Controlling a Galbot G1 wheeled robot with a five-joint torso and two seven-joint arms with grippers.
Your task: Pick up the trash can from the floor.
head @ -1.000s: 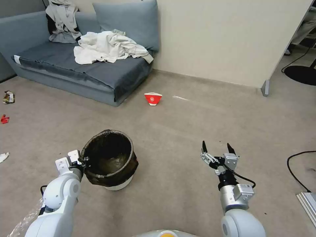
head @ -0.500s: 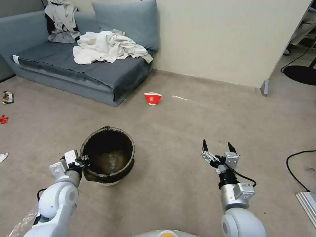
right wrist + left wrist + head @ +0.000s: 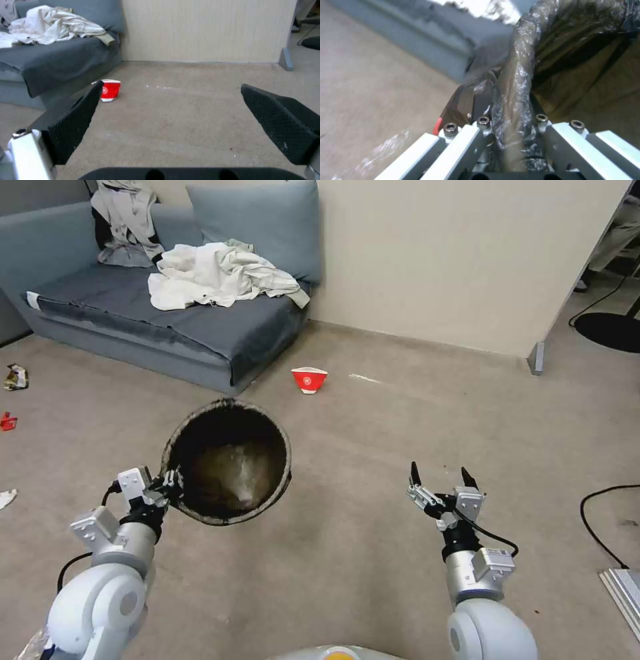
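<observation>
The small round trash can (image 3: 230,463) lined with a dark brown-black plastic bag is held up off the smooth beige-grey floor (image 3: 373,553), tipped so its open mouth faces the head camera and the crumpled liner inside can be seen. The left end effector (image 3: 171,488) is clenched on the near-left part of the bag-covered rim, and in the left wrist view the wrinkled plastic of the rim (image 3: 516,100) is pinched right between the two metal fingers (image 3: 463,145), one on the outside of the can and one on the inside. The can is seen in front of the grey-blue sofa (image 3: 200,323), where a rumpled pile of off-white cloth (image 3: 217,273) is draped over the seat. The right end effector (image 3: 440,480) is held out low over bare floor on the robot's right, well apart from the can, with its black textured fingertips (image 3: 75,122) spread wide and nothing between them. A small red-and-white paper bowl (image 3: 309,379) is left on the floor near the sofa's corner, beyond the can, and a short pale tape mark (image 3: 365,378) is visible just beside it.
</observation>
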